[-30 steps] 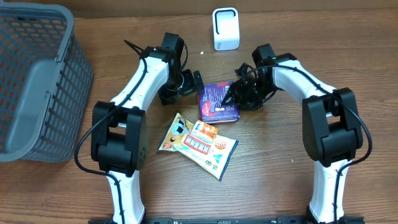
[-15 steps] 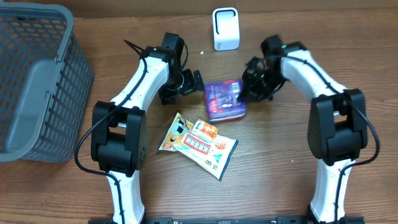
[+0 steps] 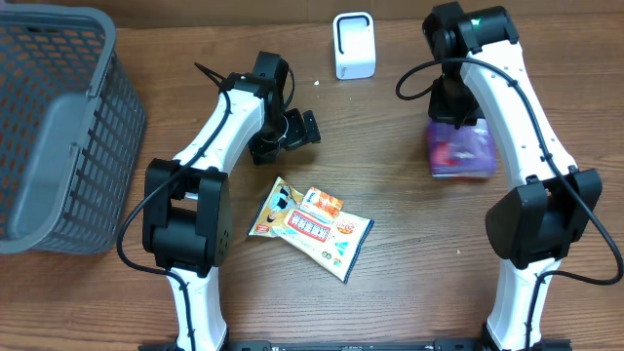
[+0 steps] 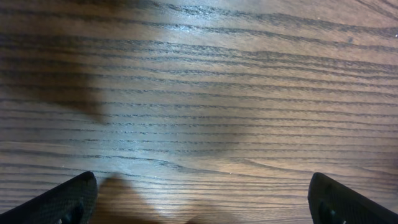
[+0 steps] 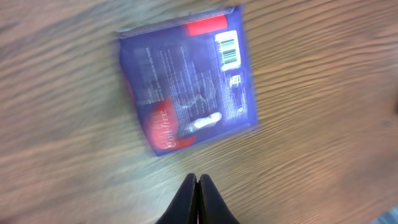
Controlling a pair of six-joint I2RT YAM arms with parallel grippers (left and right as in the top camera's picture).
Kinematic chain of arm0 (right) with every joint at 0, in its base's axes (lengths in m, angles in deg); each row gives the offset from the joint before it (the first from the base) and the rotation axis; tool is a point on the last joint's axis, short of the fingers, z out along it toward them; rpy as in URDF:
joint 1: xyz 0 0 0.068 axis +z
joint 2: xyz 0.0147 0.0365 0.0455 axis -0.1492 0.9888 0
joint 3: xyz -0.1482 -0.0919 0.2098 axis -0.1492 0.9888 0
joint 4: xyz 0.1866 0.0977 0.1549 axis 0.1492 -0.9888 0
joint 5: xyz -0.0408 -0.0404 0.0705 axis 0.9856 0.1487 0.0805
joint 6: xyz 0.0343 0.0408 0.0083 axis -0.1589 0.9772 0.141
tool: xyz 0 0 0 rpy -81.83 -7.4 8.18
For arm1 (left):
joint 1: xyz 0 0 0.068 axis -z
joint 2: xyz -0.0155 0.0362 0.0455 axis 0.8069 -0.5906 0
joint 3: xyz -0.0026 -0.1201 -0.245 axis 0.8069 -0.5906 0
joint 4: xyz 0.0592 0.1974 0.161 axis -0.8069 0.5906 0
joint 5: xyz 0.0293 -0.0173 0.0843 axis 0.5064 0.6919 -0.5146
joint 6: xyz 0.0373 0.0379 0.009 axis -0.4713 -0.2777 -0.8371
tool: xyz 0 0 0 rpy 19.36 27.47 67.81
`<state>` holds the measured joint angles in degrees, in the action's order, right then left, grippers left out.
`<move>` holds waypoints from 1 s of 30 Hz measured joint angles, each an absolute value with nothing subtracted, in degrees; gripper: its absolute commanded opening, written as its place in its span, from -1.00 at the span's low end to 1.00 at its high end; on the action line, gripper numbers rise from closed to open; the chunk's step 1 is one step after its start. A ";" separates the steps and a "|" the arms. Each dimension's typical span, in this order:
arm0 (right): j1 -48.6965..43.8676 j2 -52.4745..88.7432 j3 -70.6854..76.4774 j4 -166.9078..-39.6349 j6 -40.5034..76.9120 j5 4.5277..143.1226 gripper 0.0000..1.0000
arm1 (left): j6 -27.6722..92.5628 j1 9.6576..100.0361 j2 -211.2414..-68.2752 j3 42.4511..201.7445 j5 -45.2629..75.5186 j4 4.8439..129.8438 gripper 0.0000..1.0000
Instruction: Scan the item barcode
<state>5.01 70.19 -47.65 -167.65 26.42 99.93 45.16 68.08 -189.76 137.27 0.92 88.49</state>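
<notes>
A purple packet (image 3: 460, 151) lies on the wooden table at the right, blurred in the overhead view. In the right wrist view the purple packet (image 5: 186, 87) shows its printed face with a white barcode (image 5: 229, 50) near one corner. My right gripper (image 5: 197, 180) is shut, its tips apart from the packet with bare wood between them. From overhead the right gripper (image 3: 454, 105) hangs just behind the packet. The white scanner (image 3: 353, 44) stands at the back middle. My left gripper (image 3: 292, 129) is open over bare wood, its left gripper (image 4: 202, 193) fingertips wide apart and empty.
A grey plastic basket (image 3: 58, 127) fills the left side. A colourful snack packet (image 3: 310, 224) lies flat at the table's middle, in front of the left gripper.
The purple packet has moved from the table's middle to the right. My right gripper has shut and swung right and back with the arm. The left arm has not moved.
</notes>
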 measured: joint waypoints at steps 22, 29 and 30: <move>-11.82 70.08 -46.40 -157.36 23.69 80.68 1.00 | 45.16 68.08 -189.76 137.24 0.92 88.40 1.00; -21.05 70.08 -46.38 -158.10 21.81 76.02 0.92 | 45.16 68.08 -189.76 137.18 0.92 85.67 1.00; -21.70 70.08 -46.38 -157.90 21.64 75.72 0.72 | 45.16 68.08 -189.76 137.18 0.92 85.28 0.99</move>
<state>-21.70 70.08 -46.38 -157.90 21.64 75.72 45.16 68.08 -189.76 137.18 0.92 85.28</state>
